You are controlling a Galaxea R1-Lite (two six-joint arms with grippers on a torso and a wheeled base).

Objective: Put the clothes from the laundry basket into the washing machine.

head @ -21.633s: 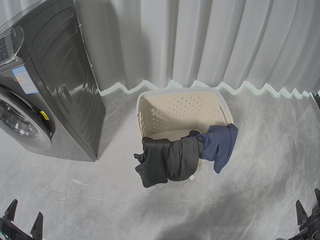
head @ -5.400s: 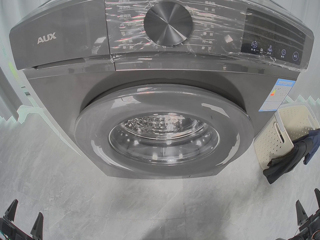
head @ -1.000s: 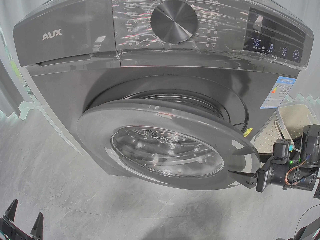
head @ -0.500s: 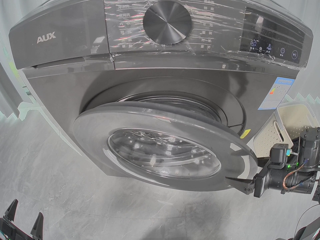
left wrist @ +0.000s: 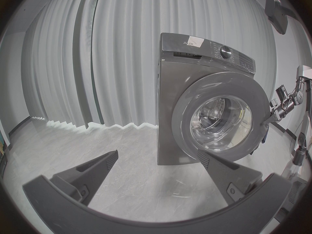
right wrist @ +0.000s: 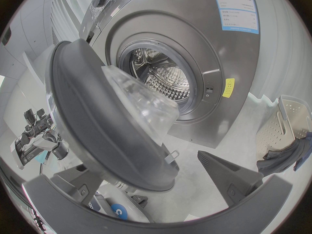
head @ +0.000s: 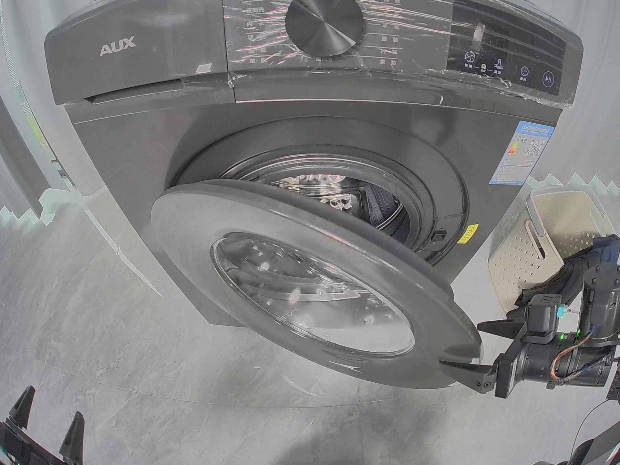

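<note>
While ajar, door (head: 310,285) at end effector (head: 461,345)

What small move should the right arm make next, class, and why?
Probably swing the door wider open. The right gripper, open, straddles its rim; the door stands only partway out, overlapping the drum opening in the head view. The clothes hang over the rim of the laundry basket, not yet loaded.

Soft, even, bright light; glare streaks the film (head: 400,40) on the washing machine (head: 129,137) at twelve o'clock; wrist views bulge, corners dark.
</note>
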